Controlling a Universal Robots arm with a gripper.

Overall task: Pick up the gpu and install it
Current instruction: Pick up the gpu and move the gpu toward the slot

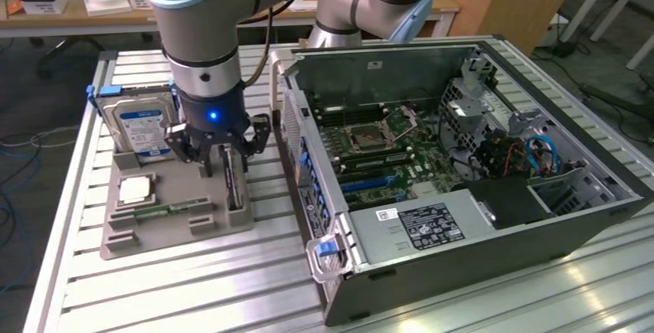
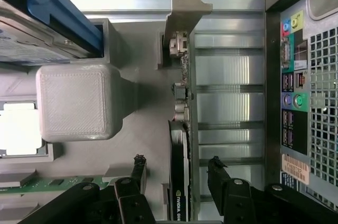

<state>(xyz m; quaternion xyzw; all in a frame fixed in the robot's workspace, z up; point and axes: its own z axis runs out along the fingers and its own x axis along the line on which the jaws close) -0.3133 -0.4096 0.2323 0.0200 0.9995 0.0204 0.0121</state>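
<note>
An open case [image 1: 460, 264] is laid on its side on the table [image 1: 204, 295], at the exterior view's right. Beside it a grey tray [image 1: 220, 230] is set, in which a hard drive [image 1: 141, 122] and memory stick are stood upright and a processor [image 1: 136, 189] is laid flat.

Reaching straight down with arm [image 1: 199, 27] vertical, wrist low. Holding claw [image 1: 217, 157] spread wide, both fingers [image 2: 138, 171] well apart, tips pointing down. Showing blue light [image 1: 211, 115] lit on wrist.

Thin dark gpu [image 2: 178, 182], silver end bracket, upright on edge in grey holder [image 2: 148, 129]
</note>
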